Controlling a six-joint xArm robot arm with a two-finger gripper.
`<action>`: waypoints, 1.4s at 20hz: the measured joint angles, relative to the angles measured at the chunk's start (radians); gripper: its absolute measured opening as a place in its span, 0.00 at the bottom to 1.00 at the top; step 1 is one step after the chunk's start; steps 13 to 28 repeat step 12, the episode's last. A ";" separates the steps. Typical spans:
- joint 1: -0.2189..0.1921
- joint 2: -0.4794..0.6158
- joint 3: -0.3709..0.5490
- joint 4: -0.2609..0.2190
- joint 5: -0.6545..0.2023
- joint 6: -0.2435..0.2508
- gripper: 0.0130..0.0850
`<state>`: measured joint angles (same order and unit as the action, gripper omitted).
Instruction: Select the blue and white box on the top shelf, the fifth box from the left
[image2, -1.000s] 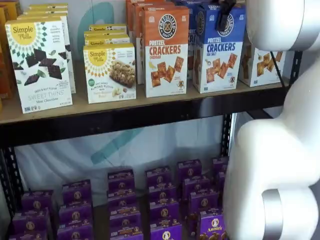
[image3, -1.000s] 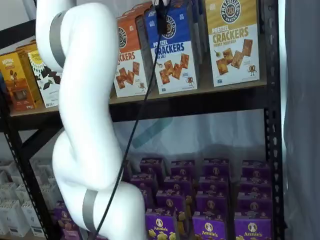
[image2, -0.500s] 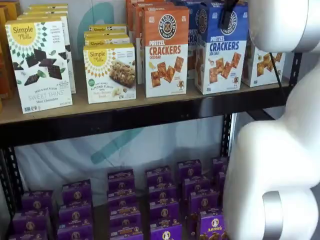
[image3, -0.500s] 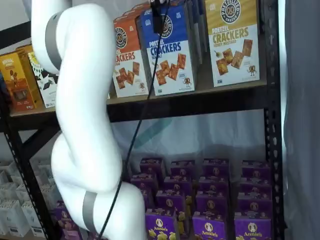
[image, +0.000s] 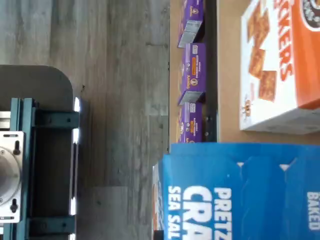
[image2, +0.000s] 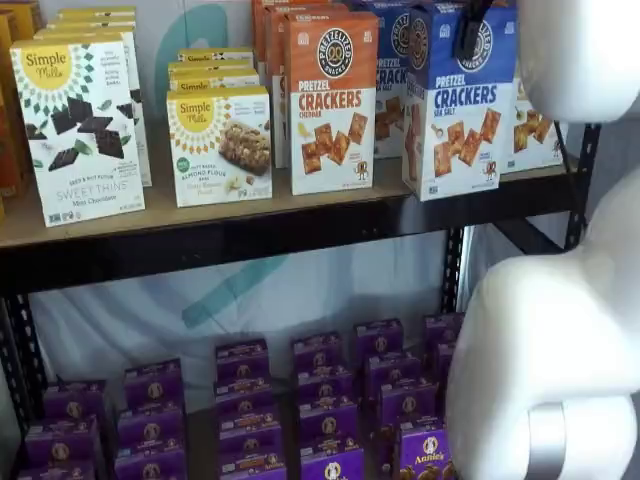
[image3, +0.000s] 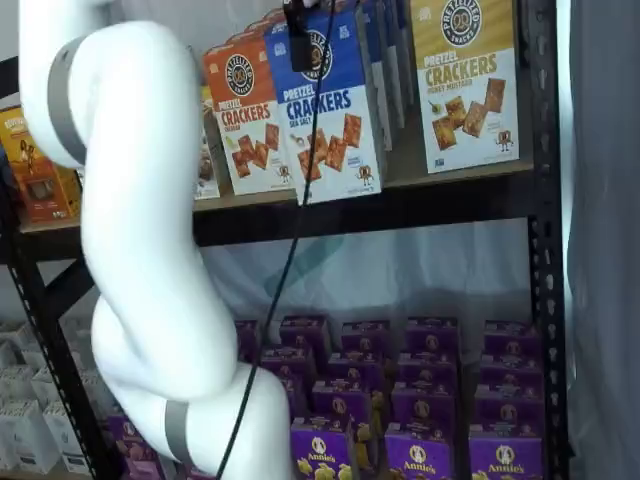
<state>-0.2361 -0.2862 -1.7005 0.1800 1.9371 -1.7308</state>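
My black-fingered gripper (image2: 470, 35) clamps the tall blue and white cardboard box (image2: 457, 105) over the tan top shelf's (image2: 200, 215) front edge, beside the orange-topped cracker box (image2: 332, 100).

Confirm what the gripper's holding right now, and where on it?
The black-fingered gripper is shut on the tall blue and white cardboard pretzel crackers box, clamped at its blue top edge, a finger down the front face in both shelf views.

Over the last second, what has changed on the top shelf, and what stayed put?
The blue and white box, gripped at its top by the gripper, has slid forward off its row, its base now at the front edge of the top shelf. The arm moved with it. The orange cheddar box, the yellow box and the purple boxes stayed put.
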 joint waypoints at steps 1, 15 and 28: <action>-0.002 -0.018 0.016 0.000 0.003 -0.002 0.61; -0.015 -0.140 0.153 -0.022 0.018 -0.025 0.61; -0.015 -0.140 0.153 -0.022 0.018 -0.025 0.61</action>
